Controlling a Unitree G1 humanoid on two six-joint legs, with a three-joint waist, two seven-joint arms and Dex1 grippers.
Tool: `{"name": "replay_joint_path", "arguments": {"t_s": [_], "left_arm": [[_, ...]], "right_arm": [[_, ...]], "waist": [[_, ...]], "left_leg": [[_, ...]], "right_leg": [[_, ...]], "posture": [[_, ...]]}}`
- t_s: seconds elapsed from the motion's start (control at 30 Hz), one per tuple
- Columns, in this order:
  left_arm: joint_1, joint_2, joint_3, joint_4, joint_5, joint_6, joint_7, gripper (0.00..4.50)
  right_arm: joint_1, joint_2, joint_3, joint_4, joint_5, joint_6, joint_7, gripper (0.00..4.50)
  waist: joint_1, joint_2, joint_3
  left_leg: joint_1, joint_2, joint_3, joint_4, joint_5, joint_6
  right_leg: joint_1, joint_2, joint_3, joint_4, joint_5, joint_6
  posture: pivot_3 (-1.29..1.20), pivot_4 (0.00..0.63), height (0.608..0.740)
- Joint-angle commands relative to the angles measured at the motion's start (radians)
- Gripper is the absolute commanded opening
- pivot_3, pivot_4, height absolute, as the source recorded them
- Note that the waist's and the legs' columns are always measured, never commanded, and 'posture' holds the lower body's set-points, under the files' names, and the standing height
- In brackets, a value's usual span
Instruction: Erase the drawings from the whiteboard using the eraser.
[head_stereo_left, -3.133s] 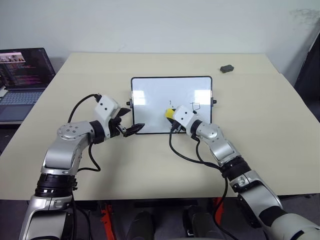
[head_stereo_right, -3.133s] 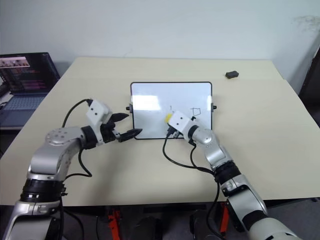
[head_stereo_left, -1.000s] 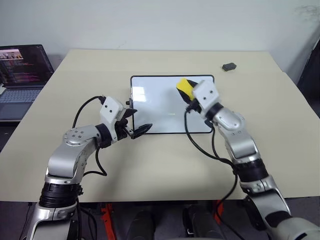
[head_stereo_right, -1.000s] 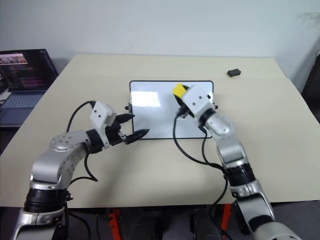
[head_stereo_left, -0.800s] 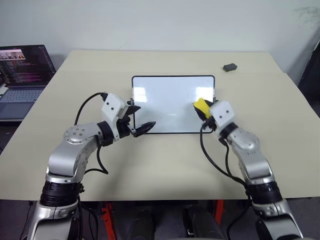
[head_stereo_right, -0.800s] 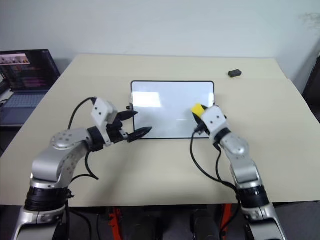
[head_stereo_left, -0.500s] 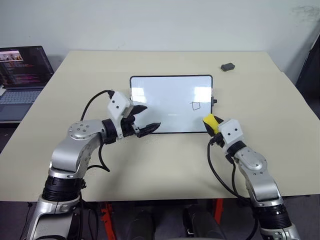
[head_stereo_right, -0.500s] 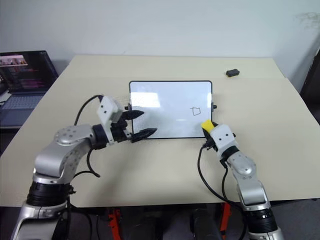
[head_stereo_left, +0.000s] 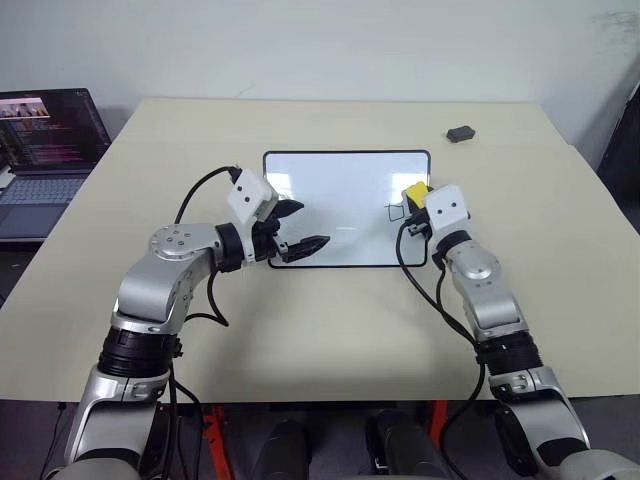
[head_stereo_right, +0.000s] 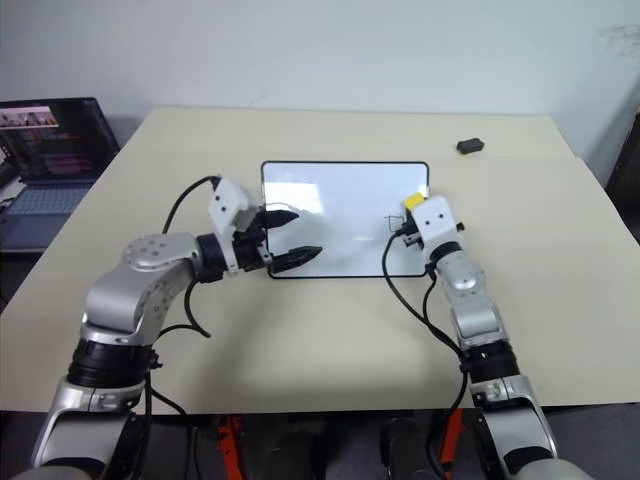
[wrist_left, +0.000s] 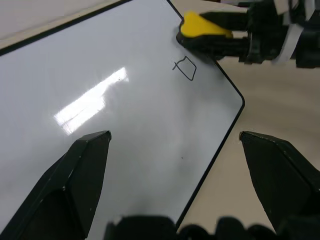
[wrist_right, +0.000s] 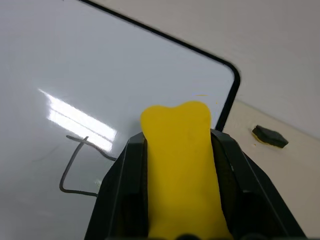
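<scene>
Eraser (head_stereo_left: 414, 191) clamped in right gripper (head_stereo_left: 417, 197) at right edge of whiteboard (head_stereo_left: 330, 200).

Whiteboard lies mid-table (head_stereo_left: 300, 320), nearer the far edge. One drawing is seen, a small square (wrist_left: 185, 68) (near board's right edge), just beside the eraser's tip. Left gripper (head_stereo_left: 300, 229) is held over board's near-left corner, fingers (wrist_left: 82, 165) wide apart, nothing held. Small dark obj. (head_stereo_left: 459, 133) sits near table's far-right corner.

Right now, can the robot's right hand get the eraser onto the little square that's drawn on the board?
Probably yes. The right hand holds the yellow eraser right beside the little square, near the whiteboard's right edge, and nothing lies between them. The left hand hangs open over the board's other end, out of the way.
</scene>
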Motion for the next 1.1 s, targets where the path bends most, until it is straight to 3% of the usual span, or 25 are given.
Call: {"name": "replay_joint_path", "arguments": {"t_s": [0.03,0.33,0.63,1.1], "left_arm": [[-0.016,0.001,0.001,-0.01,0.005,-0.024,-0.006,4.5],[0.007,0.012,0.01,-0.015,0.005,-0.021,0.0,4.5],[0.033,0.049,0.027,0.049,0.038,-0.032,0.013,4.5],[0.03,0.022,0.022,-0.001,0.021,-0.013,0.013,4.5]], "right_arm": [[0.009,0.022,0.039,0.006,-0.004,-0.002,0.025,1.31],[0.07,0.025,0.147,-0.032,-0.025,0.044,0.122,1.31],[-0.072,0.028,0.053,0.033,-0.033,0.012,-0.026,1.31],[0.03,0.036,0.088,-0.018,-0.014,0.186,0.087,1.31]], "waist": [[-0.005,0.0,0.0],[-0.02,0.0,0.0],[-0.018,0.0,0.0],[-0.018,0.0,0.0]], "left_leg": [[0.0,0.0,0.0,0.0,0.0,0.0],[0.004,0.002,-0.001,0.001,0.0,0.0],[0.004,0.001,-0.001,0.002,0.0,0.0],[0.005,0.001,-0.002,0.001,0.0,0.0]], "right_leg": [[0.0,0.0,0.001,0.0,0.0,0.0],[0.002,0.0,0.001,0.003,-0.002,0.004],[0.002,0.0,0.001,0.003,-0.002,0.004],[0.003,-0.002,0.0,0.003,-0.002,0.004]], "posture": [[0.0,0.15,0.74],[0.0,0.15,0.74],[0.0,0.15,0.74],[0.0,0.15,0.74]]}}
